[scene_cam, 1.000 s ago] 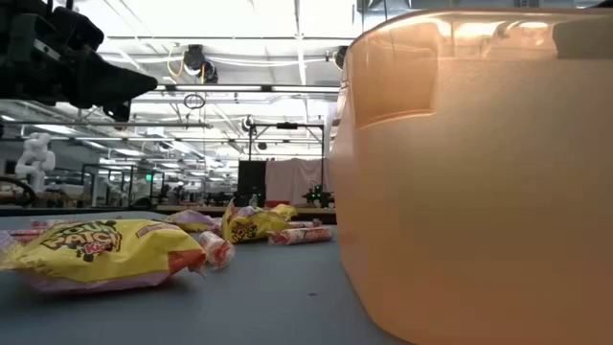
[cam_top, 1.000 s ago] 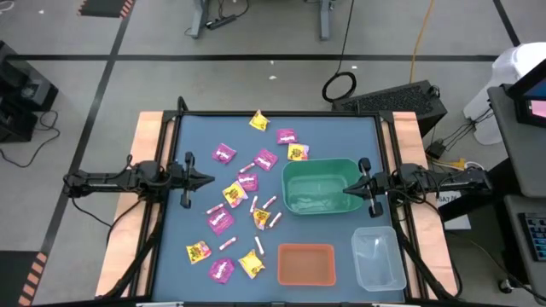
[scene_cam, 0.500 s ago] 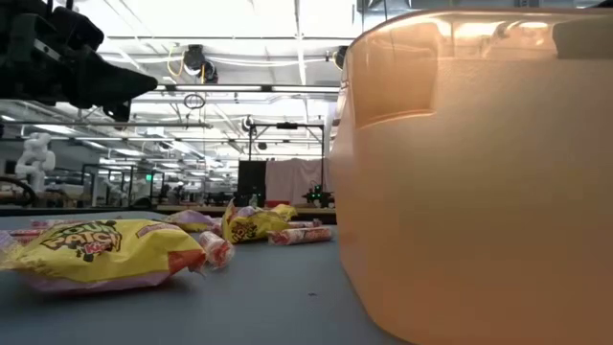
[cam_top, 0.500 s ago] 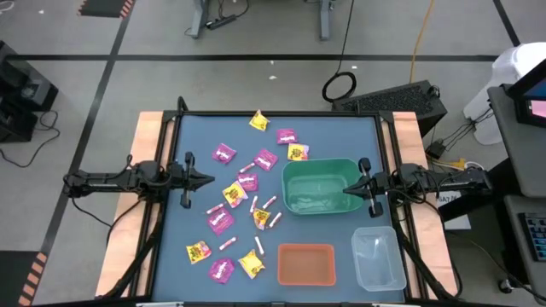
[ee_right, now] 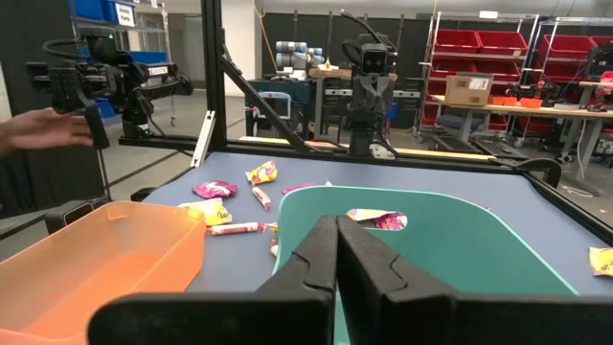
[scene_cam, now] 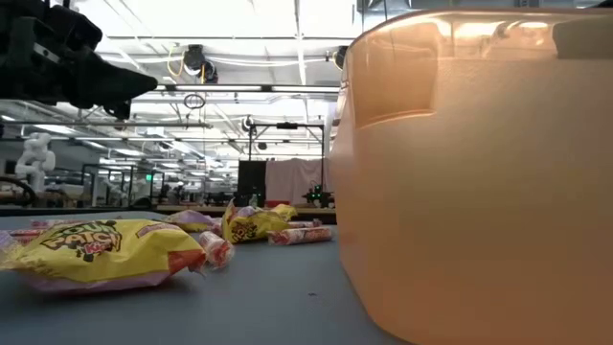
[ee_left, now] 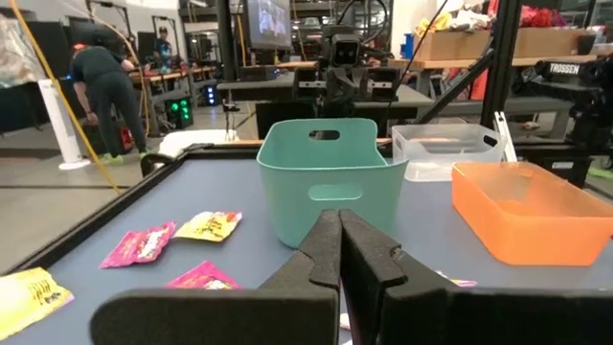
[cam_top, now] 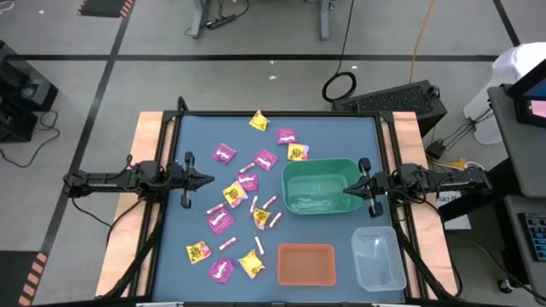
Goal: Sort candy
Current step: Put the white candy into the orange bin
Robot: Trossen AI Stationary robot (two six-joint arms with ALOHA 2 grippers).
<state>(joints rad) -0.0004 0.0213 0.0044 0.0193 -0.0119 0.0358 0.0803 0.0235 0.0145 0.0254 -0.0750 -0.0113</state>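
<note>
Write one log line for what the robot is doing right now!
left gripper: shut, empty, left side of table | right gripper: shut, empty, over green bin | candy: loose on table | sorting: not begun

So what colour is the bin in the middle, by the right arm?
Green. The green bin shows best in the high view.

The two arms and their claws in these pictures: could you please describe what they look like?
Both arms are black, slim and jointed, with black cables trailing along them. The left claw and right claw each end in two matte black fingers that taper to a point. In the wrist views each claw has a broad, flat black base below its angular fingers. No markings are visible on them.
</note>
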